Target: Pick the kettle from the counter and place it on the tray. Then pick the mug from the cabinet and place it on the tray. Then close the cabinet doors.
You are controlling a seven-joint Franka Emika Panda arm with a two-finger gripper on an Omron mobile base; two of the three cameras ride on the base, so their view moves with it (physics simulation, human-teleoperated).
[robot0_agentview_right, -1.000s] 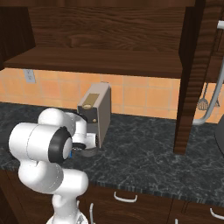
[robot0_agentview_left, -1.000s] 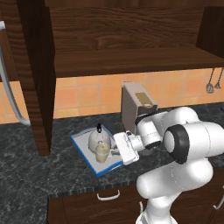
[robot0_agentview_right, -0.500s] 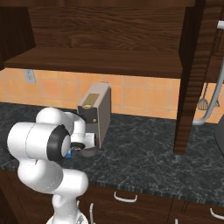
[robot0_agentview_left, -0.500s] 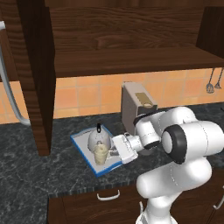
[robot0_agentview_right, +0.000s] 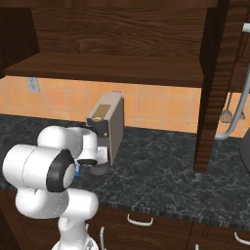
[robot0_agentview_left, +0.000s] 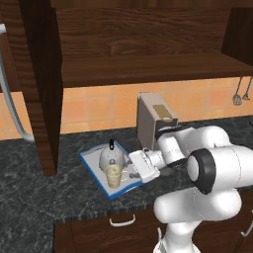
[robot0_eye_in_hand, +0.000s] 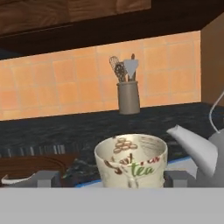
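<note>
1. Left base view: the cabinet (robot0_agentview_left: 138,64) spans the top of the frame, its inner shelf bare.
2. One of the cabinet doors (robot0_agentview_left: 42,89) stands open at the left edge of that view, its long axis vertical, with its silver bar handle (robot0_agentview_left: 12,106) further left. The other door (robot0_agentview_right: 212,88) stands open at the right of the right base view. Closing them is the step not yet done.
3. The worktop (robot0_agentview_left: 49,192) runs across the lower half of the frame and carries the grey coffee machine (robot0_agentview_left: 150,118) at centre.
4. The tray (robot0_agentview_left: 89,160) lies flat on the worktop, left of the coffee machine, in the lower centre-left.
5. The kettle (robot0_agentview_left: 111,155) sits upright on the tray. In the hand view its spout (robot0_eye_in_hand: 192,148) points toward frame left, at the mug.
6. The mug (robot0_agentview_left: 114,175) stands upright on the tray just in front of the kettle, mouth up, so both objects look placed.
7. The fingers (robot0_eye_in_hand: 46,178) are spread apart, one at each side of the mug in the hand view, with a clear gap on the left side. They hold nothing.
8. Judgement: the mug lies straight ahead between the fingers, so the hand should back straight away from it before it swings up to the door handles.
</note>
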